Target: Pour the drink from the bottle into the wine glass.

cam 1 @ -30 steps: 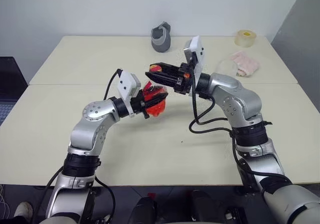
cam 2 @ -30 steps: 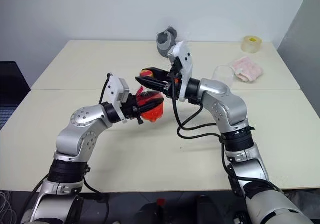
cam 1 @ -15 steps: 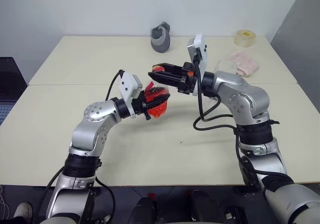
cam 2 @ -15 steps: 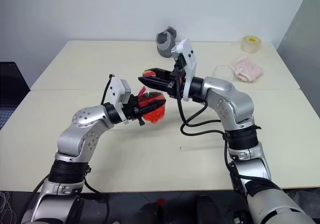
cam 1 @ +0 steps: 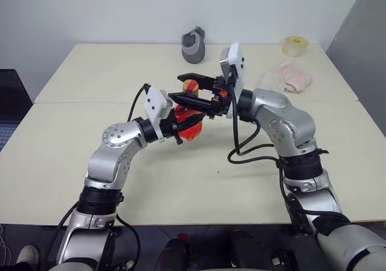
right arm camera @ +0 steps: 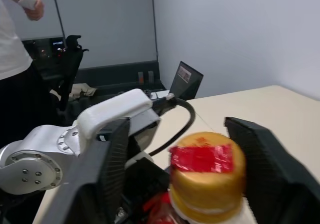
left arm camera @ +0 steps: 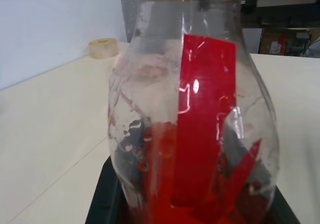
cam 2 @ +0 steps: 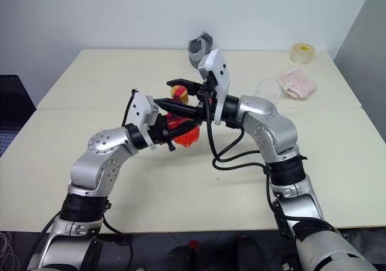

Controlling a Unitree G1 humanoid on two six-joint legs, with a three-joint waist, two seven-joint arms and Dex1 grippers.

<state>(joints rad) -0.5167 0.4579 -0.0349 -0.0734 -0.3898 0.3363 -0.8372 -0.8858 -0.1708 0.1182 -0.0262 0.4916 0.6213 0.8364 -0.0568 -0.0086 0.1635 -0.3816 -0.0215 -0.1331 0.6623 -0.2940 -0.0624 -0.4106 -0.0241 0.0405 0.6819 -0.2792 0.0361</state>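
My left gripper (cam 1: 183, 125) is shut on the bulbous base of the clear bottle (cam 1: 192, 116), holding it upright above the table's middle. The bottle (left arm camera: 195, 114) carries a red label, and the red drink (left arm camera: 162, 184) lies in its bottom. Its yellow-orange cap (cam 1: 190, 85) sits on the neck. My right gripper (cam 1: 176, 86) reaches in from the right and stands open, with one finger on each side of the cap (right arm camera: 207, 169) and a gap at both fingers (right arm camera: 107, 174). A clear glass shape, likely the wine glass (cam 2: 264, 89), shows partly behind my right arm.
A grey jug-like object (cam 1: 193, 44) stands at the table's far edge. A roll of tape (cam 1: 295, 45) and a pink cloth (cam 1: 292, 76) lie at the far right. A dark laptop (cam 1: 9, 102) sits off the table's left side. A person (right arm camera: 15, 44) stands off to my left.
My right gripper's fingers have spread apart from the cap, which now shows between them. The left gripper and the bottle have stayed where they were.
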